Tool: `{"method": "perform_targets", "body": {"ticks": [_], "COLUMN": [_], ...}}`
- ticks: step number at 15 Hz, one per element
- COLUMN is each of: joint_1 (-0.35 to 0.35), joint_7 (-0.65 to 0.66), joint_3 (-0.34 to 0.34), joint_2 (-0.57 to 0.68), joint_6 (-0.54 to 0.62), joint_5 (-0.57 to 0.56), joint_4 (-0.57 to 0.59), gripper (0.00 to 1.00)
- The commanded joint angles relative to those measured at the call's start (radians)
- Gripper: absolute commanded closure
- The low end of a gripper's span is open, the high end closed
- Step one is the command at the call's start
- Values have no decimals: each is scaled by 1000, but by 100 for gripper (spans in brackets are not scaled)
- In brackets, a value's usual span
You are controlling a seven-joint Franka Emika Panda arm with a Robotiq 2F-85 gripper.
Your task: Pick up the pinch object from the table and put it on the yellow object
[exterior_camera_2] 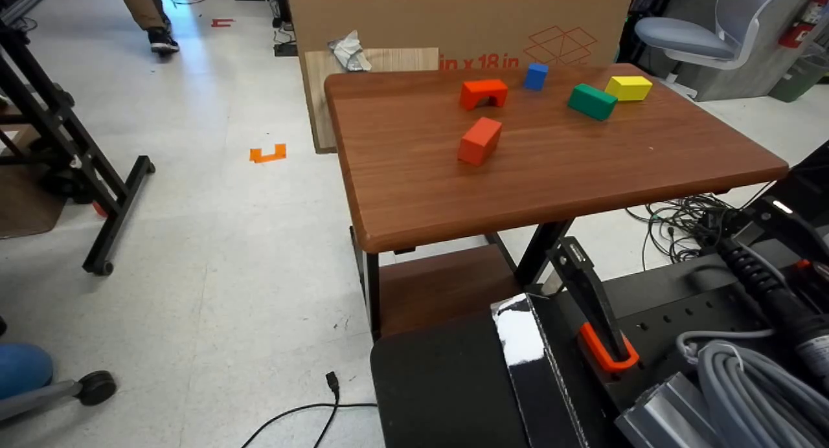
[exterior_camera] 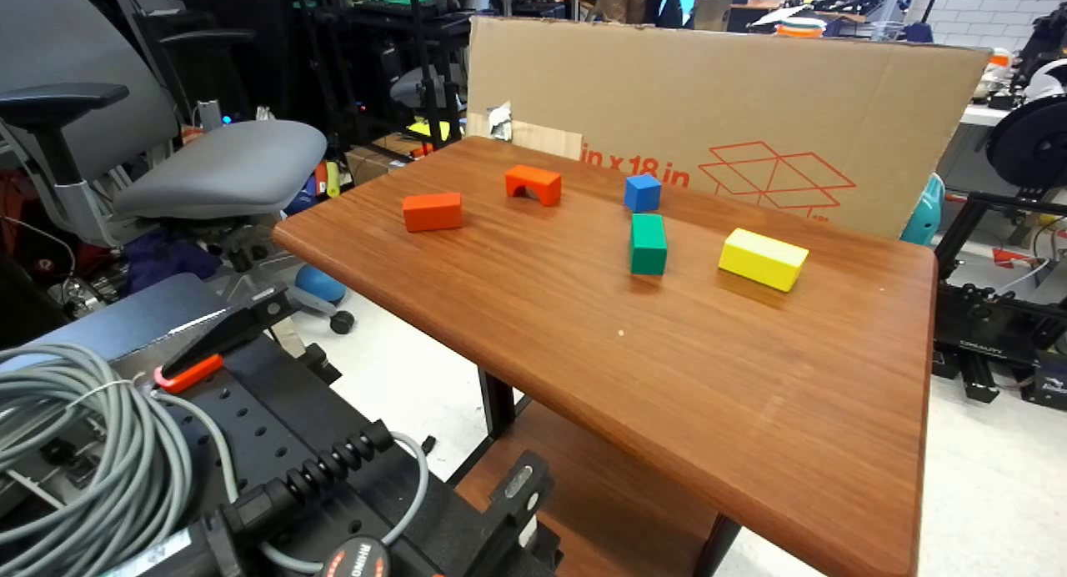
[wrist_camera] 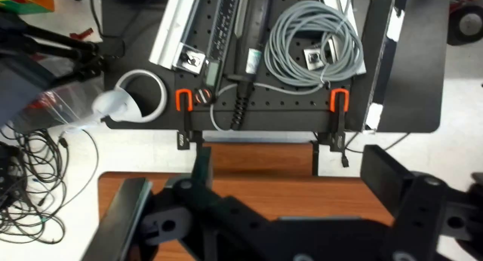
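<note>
- In the wrist view, a white ring [wrist_camera: 161,95] lies to the left of the claw [wrist_camera: 288,163];
- the claw is spread wide apart; the brown worktop [wrist_camera: 294,196] shows in its gap;
- in both exterior views, the red-orange block [exterior_camera: 432,213] sits on the worktop, away from the claw;
- then, going right, come the orange arch [exterior_camera: 538,179], the blue cube [exterior_camera: 642,193], the green block [exterior_camera: 648,245] and the yellow block [exterior_camera: 763,260]; all sit away from the claw too.
</note>
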Motion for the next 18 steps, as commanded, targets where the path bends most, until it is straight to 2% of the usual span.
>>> {"method": "perform_targets", "body": {"ticks": [1,3,6,9,13,15,18], "joint_1": [38,58,84,108,117,112,101], "joint_7": [-45,-132,-284,-475,-686,-713,-611], "joint_3": [-20,-31,-45,-53,-21,-1,18], "joint_2": [153,233,361,462,571,625,716], "joint_6": [234,376,520,614,702,735,766], "joint_5": [78,105,137,193,208,171,111], "joint_4": [-8,-13,10,32,65,92,157], "gripper": [0,0,0,0,0,0,0]}}
